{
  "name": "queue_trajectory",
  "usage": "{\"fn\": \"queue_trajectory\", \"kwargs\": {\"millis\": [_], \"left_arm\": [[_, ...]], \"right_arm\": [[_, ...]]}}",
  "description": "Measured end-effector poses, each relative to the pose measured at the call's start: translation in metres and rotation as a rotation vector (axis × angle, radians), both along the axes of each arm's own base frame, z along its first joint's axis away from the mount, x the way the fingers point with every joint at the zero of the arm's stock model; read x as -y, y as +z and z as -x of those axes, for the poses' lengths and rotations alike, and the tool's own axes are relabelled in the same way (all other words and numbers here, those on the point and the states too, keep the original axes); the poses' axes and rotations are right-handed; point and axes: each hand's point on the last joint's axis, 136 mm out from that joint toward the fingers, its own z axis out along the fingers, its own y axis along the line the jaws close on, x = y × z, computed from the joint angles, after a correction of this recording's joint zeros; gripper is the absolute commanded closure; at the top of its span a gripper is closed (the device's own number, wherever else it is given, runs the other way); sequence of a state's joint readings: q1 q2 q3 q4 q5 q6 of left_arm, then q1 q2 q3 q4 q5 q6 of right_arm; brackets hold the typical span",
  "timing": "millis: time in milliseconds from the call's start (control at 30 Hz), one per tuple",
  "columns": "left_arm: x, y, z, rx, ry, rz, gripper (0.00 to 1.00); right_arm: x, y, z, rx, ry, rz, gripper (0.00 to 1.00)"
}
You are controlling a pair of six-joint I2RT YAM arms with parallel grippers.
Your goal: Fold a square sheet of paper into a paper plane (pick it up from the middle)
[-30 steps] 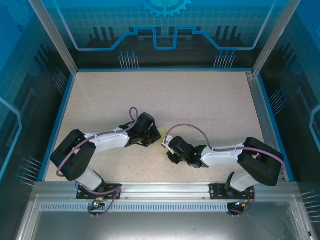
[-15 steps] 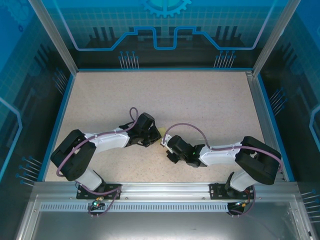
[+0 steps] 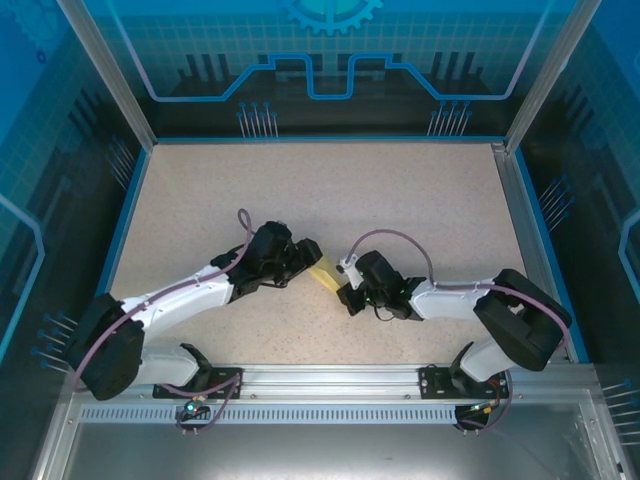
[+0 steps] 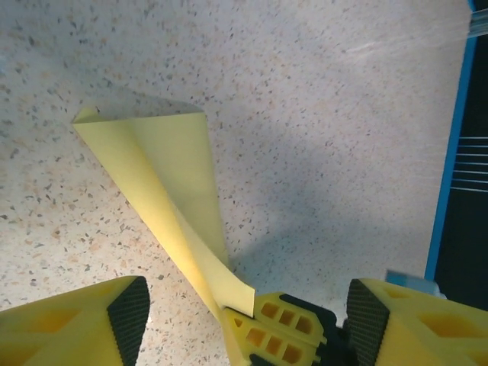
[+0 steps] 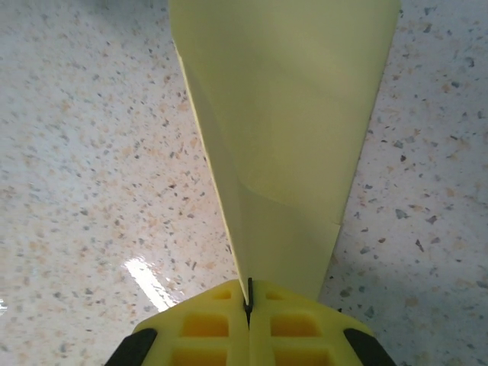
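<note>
Bright overhead light, soft shadow beside the paper [image 4: 164, 175], glare streak on tabletop [image 5: 149, 278], sharp focus

A speckled beige table [image 3: 400, 200] lies inside a blue rim [image 3: 320, 139]. The back wall [image 3: 330, 50] is a blue panel printed with a grid, circuit lines and a gear. Metal posts [image 3: 105, 70] slant at the corners. A slotted rail [image 3: 320, 412] runs along the near edge. Light glares off the tabletop.

White arm links [image 3: 190, 290] join bulky black joints [image 3: 108, 352], with looping purple cables [image 3: 388, 233]. Blocky yellow pincer fingers [image 5: 206, 328] have black pads [image 4: 128, 309], square cut-outs.
</note>
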State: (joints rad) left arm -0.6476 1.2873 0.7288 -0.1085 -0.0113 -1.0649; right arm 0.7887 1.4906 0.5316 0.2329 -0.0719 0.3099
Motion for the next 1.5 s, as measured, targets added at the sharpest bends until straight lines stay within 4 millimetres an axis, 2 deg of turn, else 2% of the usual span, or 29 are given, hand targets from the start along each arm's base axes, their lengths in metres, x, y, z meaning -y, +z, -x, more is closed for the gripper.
{"fn": "queue_trajectory", "kwargs": {"millis": [133, 300, 500, 800, 967, 1267, 1500], "left_arm": [[-0.003, -0.001, 0.004, 0.022, -0.025, -0.017, 0.44], [-0.001, -0.016, 0.013, 0.013, -0.072, -0.01, 0.49], [0.012, -0.023, 0.013, 0.004, -0.126, 0.025, 0.52], [0.035, -0.035, 0.01, -0.012, -0.198, 0.09, 0.53], [0.046, -0.036, 0.005, 0.004, -0.225, 0.131, 0.51], [0.055, -0.032, -0.002, 0.042, -0.24, 0.169, 0.48], [0.059, -0.04, -0.003, 0.031, -0.25, 0.167, 0.46]], "right_arm": [[-0.006, 0.004, 0.0, -0.088, 0.002, -0.103, 0.97], [-0.008, -0.007, 0.006, -0.209, -0.008, -0.15, 0.97], [-0.014, -0.008, 0.004, -0.293, -0.035, -0.196, 0.97], [-0.008, -0.019, -0.004, -0.461, -0.115, -0.288, 0.96], [-0.008, -0.018, -0.005, -0.515, -0.129, -0.329, 0.96], [-0.007, -0.018, -0.006, -0.546, -0.156, -0.342, 0.95], [-0.008, -0.017, -0.006, -0.571, -0.18, -0.352, 0.95]]}}
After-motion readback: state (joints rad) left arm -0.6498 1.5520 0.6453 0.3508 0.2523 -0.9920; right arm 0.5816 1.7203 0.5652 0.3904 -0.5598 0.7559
